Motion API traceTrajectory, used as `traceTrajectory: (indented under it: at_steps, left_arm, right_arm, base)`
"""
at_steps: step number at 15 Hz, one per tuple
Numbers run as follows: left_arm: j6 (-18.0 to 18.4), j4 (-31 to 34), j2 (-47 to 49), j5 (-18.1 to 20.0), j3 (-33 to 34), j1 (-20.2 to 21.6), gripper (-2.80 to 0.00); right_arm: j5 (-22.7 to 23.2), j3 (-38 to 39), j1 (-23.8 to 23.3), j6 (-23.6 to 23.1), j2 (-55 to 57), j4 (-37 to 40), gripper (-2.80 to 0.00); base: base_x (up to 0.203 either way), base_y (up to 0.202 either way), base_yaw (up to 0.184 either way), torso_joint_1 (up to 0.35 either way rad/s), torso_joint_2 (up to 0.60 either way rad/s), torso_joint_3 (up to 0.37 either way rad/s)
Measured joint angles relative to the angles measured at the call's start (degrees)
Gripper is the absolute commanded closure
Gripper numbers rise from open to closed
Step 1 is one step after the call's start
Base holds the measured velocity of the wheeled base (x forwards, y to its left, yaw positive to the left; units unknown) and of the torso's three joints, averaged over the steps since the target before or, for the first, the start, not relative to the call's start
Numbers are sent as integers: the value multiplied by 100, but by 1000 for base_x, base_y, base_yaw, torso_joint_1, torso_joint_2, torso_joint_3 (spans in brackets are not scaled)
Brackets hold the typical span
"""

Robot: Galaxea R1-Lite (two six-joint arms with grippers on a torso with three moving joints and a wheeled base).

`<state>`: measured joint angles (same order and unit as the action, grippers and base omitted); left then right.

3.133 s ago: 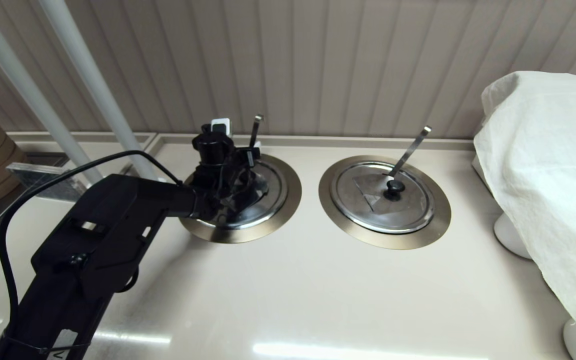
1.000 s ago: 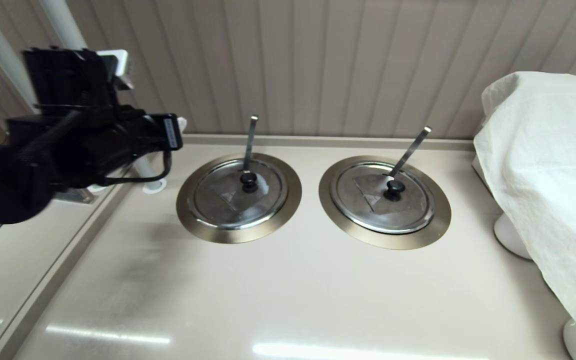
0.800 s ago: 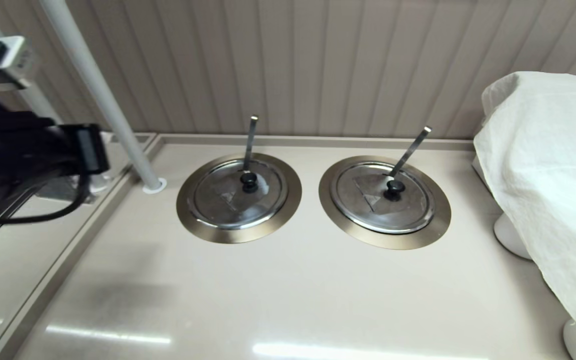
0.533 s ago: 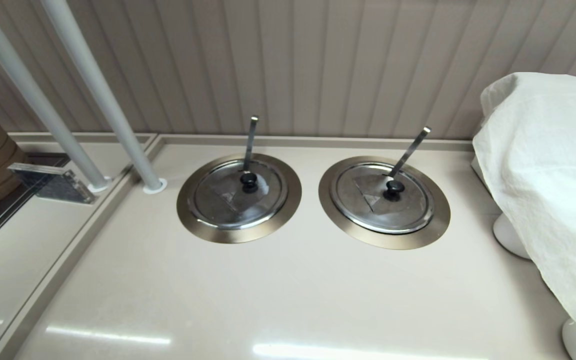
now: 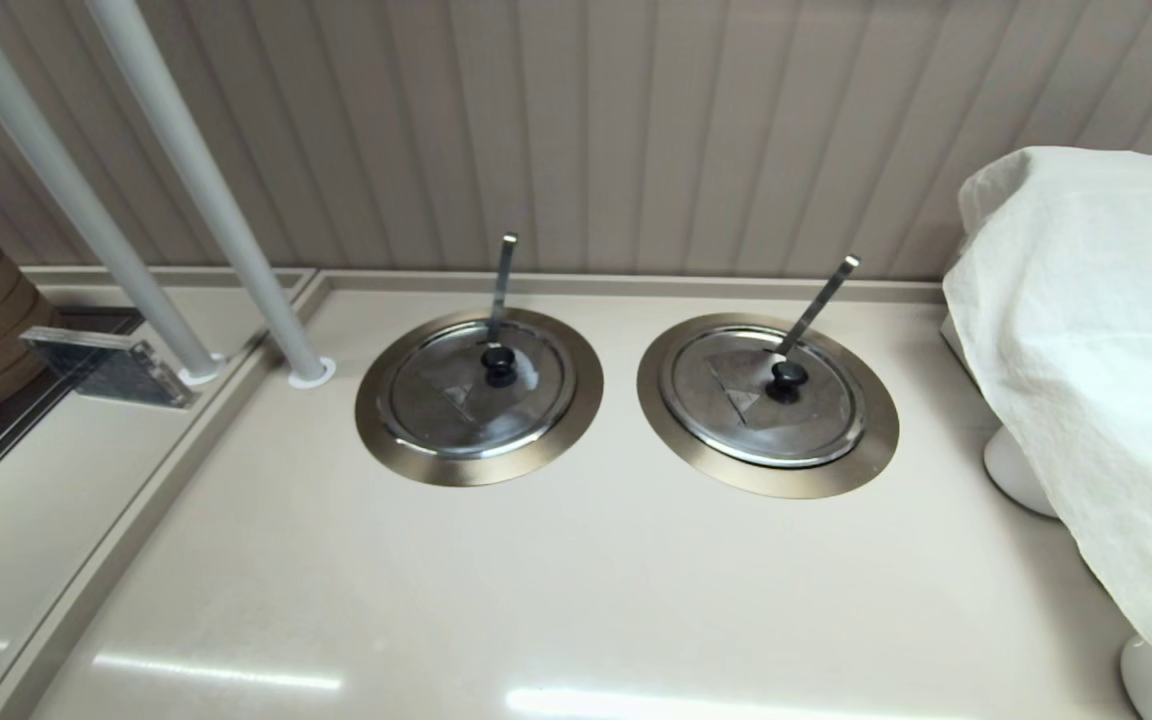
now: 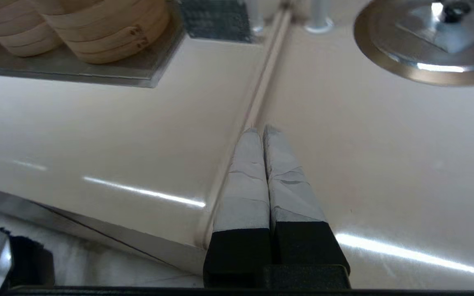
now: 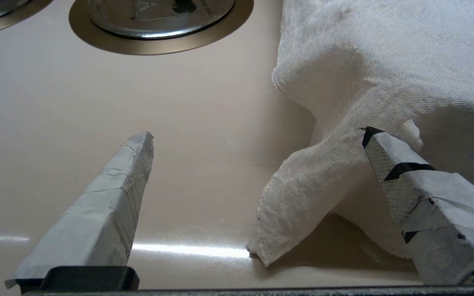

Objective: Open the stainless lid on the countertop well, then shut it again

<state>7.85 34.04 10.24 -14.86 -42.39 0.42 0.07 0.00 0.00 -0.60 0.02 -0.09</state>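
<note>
The stainless lid (image 5: 476, 392) lies flat and closed in the countertop well (image 5: 386, 445), left of the counter's middle. Its black knob (image 5: 498, 361) sits at the centre, and the straight utensil handle (image 5: 504, 280) stands up behind it. Neither arm shows in the head view. My left gripper (image 6: 263, 130) is shut with nothing in it, raised well above the counter near its front edge, well short of the lid (image 6: 447, 31) and left of it. My right gripper (image 7: 257, 135) is open and empty, beside the white cloth (image 7: 385, 74).
The twin lid (image 5: 764, 392) with the slanted handle sits to the right. A white cloth (image 5: 1086, 350) covers something at the right edge. Two grey poles (image 5: 206, 200) rise at the back left. Bamboo steamers (image 6: 76, 24) stand on a dark tray on the counter to the left.
My left arm has drawn back from the stainless lid, swung left and left the head view. The lid stays flat on the well.
</note>
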Motion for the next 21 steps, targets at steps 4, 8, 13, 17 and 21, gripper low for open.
traceTrajectory:
  at_steps: [4,8,13,17,21]
  left_arm:
    - [-452,-170,-830,1429,1636,-11,0]
    - [-573,-1893,-1016,1681,3453,-21,0]
    - [-138,-3368,-1037,1722,4161,-20,0]
    - [-229,-3377,-1037,1665,4229,-20,0]
    - [-215,-3379,-1037,1664,4239,-17,0]
  right_arm:
    - [0,0,0,0,0,2,-280]
    - [0,0,0,1,0,2,-280]
    - [0,0,0,2,0,3,-280]
    - [0,0,0,0,0,0,-280]
    - [2,0,0,-56,0,2,-280]
  base:
    - [0,0,0,0,0,0]
    - [0,0,0,0,0,0]
    - [0,0,0,0,0,0]
    - [0,0,0,0,0,0]
    - [0,0,0,0,0,0]
